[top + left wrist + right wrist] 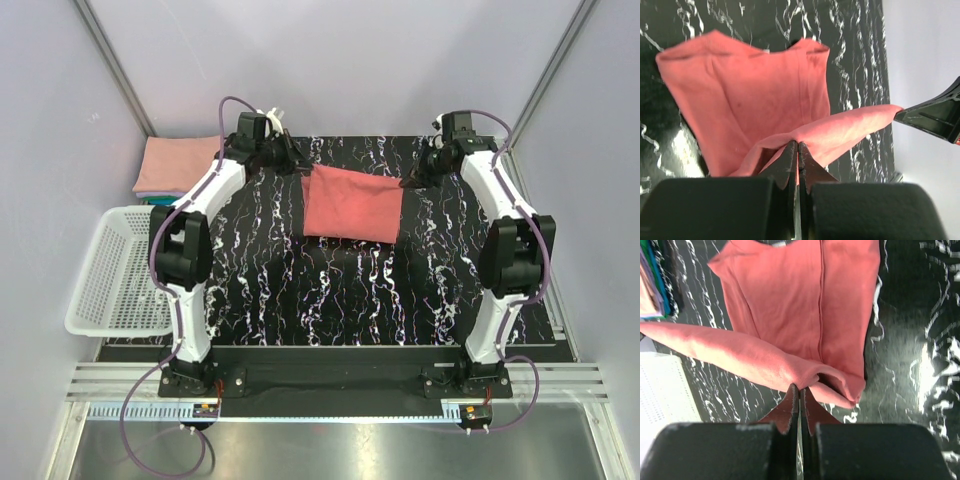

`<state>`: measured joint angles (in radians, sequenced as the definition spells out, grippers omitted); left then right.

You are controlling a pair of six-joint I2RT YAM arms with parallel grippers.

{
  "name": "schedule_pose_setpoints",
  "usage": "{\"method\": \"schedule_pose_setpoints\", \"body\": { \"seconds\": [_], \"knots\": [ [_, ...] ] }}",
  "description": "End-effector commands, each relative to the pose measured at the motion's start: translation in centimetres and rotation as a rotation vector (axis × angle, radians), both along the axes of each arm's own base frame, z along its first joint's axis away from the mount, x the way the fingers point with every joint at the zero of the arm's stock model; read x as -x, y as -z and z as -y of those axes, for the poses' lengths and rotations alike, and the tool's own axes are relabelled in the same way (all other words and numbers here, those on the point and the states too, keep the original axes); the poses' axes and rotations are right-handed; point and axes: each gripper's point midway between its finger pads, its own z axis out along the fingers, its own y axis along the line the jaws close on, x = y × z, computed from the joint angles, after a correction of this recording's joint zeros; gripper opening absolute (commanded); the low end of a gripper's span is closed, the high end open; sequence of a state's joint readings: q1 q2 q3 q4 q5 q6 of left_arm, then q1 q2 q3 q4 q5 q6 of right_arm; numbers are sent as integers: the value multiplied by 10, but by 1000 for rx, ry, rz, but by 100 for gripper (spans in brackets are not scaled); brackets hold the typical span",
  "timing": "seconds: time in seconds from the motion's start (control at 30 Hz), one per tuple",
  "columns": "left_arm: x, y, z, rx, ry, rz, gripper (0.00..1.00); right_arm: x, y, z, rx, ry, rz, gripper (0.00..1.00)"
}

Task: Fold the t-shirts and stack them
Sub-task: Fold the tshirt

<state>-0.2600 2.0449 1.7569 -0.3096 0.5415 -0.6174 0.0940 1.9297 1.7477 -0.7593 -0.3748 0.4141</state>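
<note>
Seen from above, a folded stack (178,162) of pink and teal t-shirts sits at ten o'clock, with a white mesh basket (115,275) at nine; the left hand (298,163), pressed together, pinches the far-left corner of the coral-red t-shirt (352,205); that shirt lies just past centre of the black marbled surface (330,290), toward twelve o'clock, already a rough rectangle; the right hand (410,182) pinches its far-right corner at one o'clock. Folding looks partway done; a further fold and the stacking remain.

Overhead camera looks down; wrist cameras, close, share the t-shirt (352,203).
</note>
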Motion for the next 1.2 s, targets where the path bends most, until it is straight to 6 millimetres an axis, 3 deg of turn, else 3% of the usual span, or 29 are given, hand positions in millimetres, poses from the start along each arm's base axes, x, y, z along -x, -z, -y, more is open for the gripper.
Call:
{"method": "schedule_pose_setpoints", "body": {
  "seconds": [0.0,0.37,0.57,0.73,0.93,1.13,1.17],
  "knots": [
    [-25,-45,3,75,-26,169,0,-24,-26,-7,-48,-39,102,0],
    [-41,-29,-4,56,-87,181,0,-68,-15,-19,-112,-31,133,0],
    [-49,-11,-16,18,-128,169,0,-75,-4,-18,-110,-27,118,0],
    [-59,6,-9,55,-99,163,0,-78,-3,-13,-97,-9,119,0],
    [-70,6,0,105,-78,183,0,-84,1,-8,-109,8,118,0],
    [-89,19,0,104,-87,175,0,-102,12,-3,-125,35,113,2],
    [-95,8,0,116,-93,196,0,-105,13,-2,-126,40,114,2]
  ]
}}
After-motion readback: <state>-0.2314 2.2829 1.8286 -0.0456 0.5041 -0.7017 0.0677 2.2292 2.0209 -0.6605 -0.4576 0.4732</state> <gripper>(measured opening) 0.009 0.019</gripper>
